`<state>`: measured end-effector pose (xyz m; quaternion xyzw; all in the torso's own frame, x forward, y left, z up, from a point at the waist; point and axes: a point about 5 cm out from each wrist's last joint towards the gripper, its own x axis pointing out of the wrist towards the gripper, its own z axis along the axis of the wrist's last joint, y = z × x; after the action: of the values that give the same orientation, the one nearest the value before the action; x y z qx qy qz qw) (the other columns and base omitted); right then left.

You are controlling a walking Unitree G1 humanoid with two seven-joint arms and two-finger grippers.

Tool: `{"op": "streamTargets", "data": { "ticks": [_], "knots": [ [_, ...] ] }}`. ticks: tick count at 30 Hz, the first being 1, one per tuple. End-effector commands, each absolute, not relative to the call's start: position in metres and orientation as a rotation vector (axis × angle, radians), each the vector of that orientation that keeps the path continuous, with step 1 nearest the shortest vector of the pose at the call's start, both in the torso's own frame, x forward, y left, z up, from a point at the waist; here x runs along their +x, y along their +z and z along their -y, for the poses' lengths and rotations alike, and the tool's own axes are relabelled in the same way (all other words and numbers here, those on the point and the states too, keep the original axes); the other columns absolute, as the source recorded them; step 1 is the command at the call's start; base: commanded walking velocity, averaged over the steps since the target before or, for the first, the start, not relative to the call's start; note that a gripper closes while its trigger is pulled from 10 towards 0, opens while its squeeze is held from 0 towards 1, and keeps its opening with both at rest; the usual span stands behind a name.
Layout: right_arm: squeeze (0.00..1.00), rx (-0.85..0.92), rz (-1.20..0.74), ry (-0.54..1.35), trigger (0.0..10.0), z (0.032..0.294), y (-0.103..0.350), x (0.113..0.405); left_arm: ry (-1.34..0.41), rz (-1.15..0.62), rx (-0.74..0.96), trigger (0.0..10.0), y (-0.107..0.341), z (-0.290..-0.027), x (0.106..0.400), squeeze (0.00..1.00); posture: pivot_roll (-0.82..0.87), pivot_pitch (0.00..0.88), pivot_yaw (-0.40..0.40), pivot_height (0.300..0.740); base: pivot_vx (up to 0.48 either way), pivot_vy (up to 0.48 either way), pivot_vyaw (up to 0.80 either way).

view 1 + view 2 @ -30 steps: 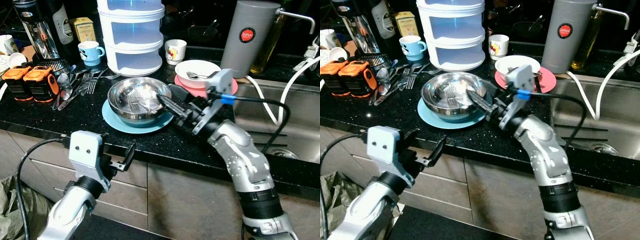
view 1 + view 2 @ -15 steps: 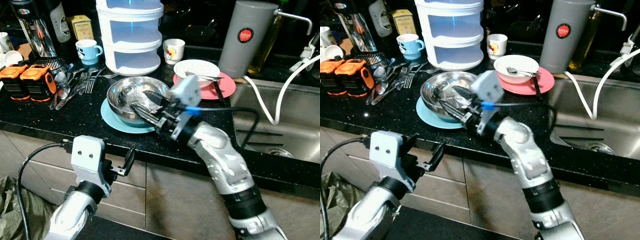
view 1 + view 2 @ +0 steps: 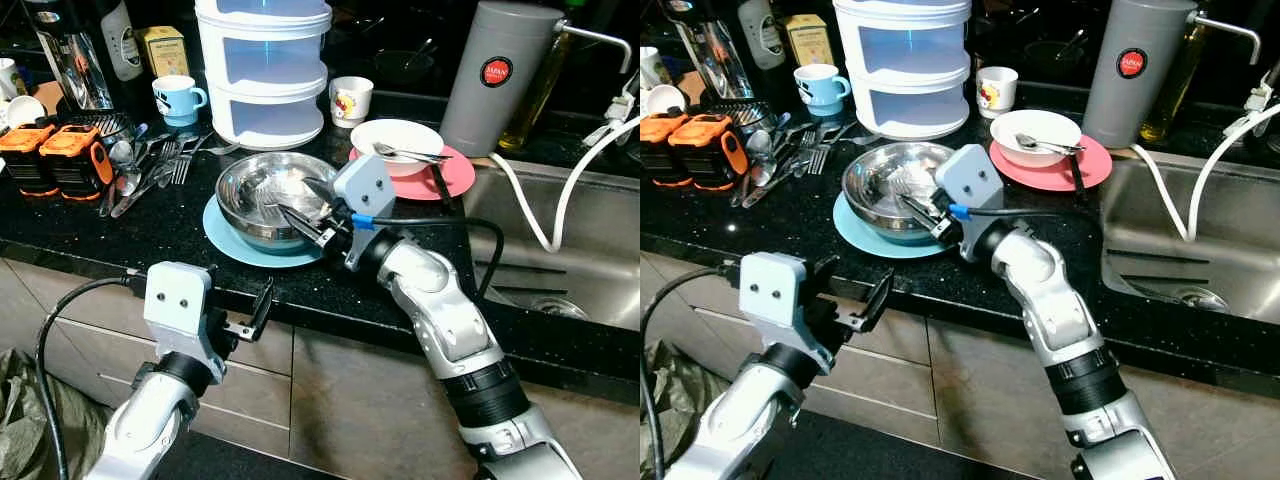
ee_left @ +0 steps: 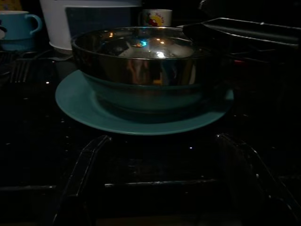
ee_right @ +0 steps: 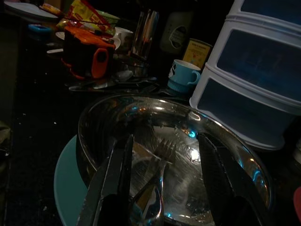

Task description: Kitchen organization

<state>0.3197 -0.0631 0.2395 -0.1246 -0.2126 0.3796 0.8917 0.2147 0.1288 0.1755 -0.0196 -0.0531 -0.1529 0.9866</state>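
Right gripper (image 3: 305, 208) hung over the steel bowl (image 3: 268, 196) with its two fingers spread apart, nothing between them — the fork (image 5: 157, 181) lay just below, on the bowl's floor. That bowl sat on a teal plate (image 3: 228, 241) near the counter's front edge. By my judgement the tidying had barely started: loose cutlery (image 3: 150, 172) and cups were scattered about the counter. The fork's long axis ran roughly along the fingers, tines pointing away from the wrist. Left gripper (image 3: 258, 312) waited at the counter edge, fingers apart.

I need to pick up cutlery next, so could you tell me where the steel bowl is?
The steel bowl sits on the blue plate, in front of the white stacked container.
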Motion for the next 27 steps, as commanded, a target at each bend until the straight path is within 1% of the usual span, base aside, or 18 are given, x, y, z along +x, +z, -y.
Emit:
{"op": "streamTargets", "data": {
  "ticks": [1,4,5,12,16,27],
  "knots": [
    [0.00,-0.266,0.429,0.779,10.0,0.0664,0.2347,0.3209,-0.306,0.088,-0.033,10.0,0.1705,-0.1281,0.2150,0.00,0.19,0.000,-0.010,0.740,0.000,0.000,0.00],
    [0.00,-0.243,0.416,0.773,10.0,0.0681,0.2320,0.3210,-0.307,0.086,-0.035,10.0,0.1698,-0.1282,0.2150,0.00,0.19,0.000,-0.009,0.740,0.000,0.000,0.00],
    [0.00,-0.193,0.403,0.770,10.0,0.0695,0.2309,0.3212,-0.308,0.087,-0.034,10.0,0.1699,-0.1281,0.2165,0.00,0.19,0.000,-0.009,0.740,0.000,0.000,0.00],
    [0.00,-0.120,0.389,0.773,10.0,0.0705,0.2311,0.3214,-0.311,0.095,-0.034,10.0,0.1714,-0.1276,0.2187,0.00,0.19,0.000,-0.008,0.740,0.000,0.000,0.00],
    [0.00,0.015,0.376,0.773,10.0,0.0696,0.2339,0.3212,-0.310,0.098,-0.031,10.0,0.1722,-0.1280,0.2187,0.00,0.19,0.000,-0.006,0.740,0.000,0.000,0.00],
    [0.00,-0.030,0.375,0.809,10.0,0.0684,0.2312,0.3151,-0.307,0.101,-0.030,10.0,0.1732,-0.1291,0.2182,0.00,0.20,0.000,-0.009,0.740,0.000,0.000,0.00]
  ]
}}
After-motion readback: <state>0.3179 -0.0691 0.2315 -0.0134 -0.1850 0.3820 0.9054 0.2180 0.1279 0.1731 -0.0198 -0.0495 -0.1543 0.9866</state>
